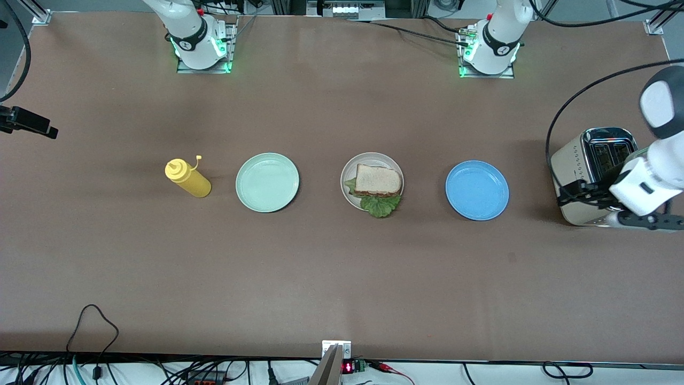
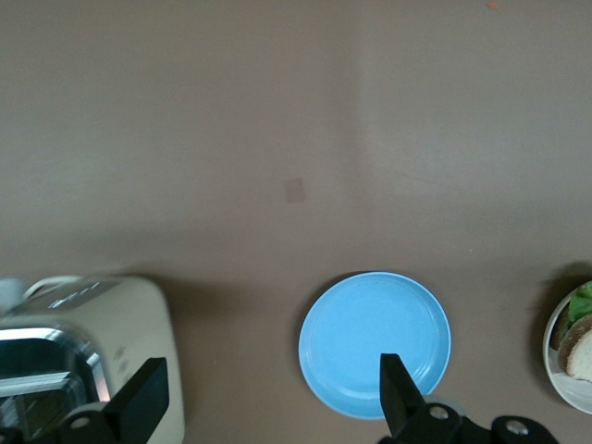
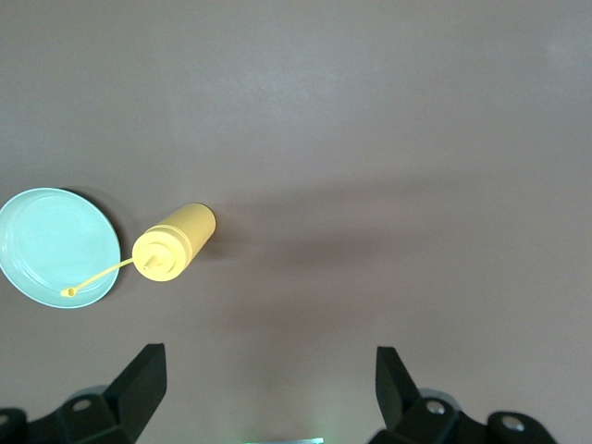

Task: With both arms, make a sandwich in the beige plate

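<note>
The sandwich lies on the beige plate in the middle of the table, a bread slice on top and green lettuce sticking out toward the front camera. Its edge shows in the left wrist view, on the beige plate's rim. My left arm hangs high over the toaster at its end of the table. The left gripper is open and empty, over the table between toaster and blue plate. My right gripper is open and empty, high over bare table near the yellow bottle; its fingers show at the left edge of the front view.
A silver toaster stands at the left arm's end and shows in the left wrist view. A blue plate lies between it and the sandwich. A mint green plate and a yellow squeeze bottle lie toward the right arm's end.
</note>
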`<action>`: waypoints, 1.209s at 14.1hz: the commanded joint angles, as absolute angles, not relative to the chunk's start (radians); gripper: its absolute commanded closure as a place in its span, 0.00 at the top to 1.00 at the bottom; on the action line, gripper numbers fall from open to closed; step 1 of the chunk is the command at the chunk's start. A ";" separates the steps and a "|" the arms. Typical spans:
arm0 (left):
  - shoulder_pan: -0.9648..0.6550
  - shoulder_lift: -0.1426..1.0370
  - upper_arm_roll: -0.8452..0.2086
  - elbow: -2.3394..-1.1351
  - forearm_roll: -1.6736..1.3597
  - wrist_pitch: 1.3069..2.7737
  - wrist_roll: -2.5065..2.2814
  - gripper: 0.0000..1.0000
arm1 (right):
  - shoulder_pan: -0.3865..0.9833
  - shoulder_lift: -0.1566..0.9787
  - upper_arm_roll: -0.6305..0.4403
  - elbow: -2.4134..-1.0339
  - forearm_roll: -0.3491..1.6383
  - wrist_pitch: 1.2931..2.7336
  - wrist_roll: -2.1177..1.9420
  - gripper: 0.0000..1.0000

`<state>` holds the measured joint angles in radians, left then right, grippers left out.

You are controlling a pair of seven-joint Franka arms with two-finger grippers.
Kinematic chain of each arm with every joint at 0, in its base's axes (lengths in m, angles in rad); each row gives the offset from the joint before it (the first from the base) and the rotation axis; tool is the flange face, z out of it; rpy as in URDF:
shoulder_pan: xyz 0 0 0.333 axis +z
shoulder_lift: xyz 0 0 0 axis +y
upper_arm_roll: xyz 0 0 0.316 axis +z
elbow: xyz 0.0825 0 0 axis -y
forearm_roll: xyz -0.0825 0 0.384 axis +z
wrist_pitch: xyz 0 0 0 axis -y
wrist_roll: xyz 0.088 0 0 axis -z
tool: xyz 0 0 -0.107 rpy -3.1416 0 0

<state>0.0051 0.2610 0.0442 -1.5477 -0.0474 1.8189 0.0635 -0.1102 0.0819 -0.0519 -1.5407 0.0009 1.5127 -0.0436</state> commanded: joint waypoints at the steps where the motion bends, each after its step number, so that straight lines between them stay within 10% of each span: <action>1: -0.015 0.233 0.054 -1.462 0.026 1.721 -0.023 1.00 | -0.109 0.077 -0.046 -1.529 -0.009 1.500 -0.040 1.00; 17: 0.037 0.063 0.032 -1.568 0.015 1.592 0.005 1.00 | -0.029 0.069 -0.043 -1.529 -0.008 1.499 -0.035 1.00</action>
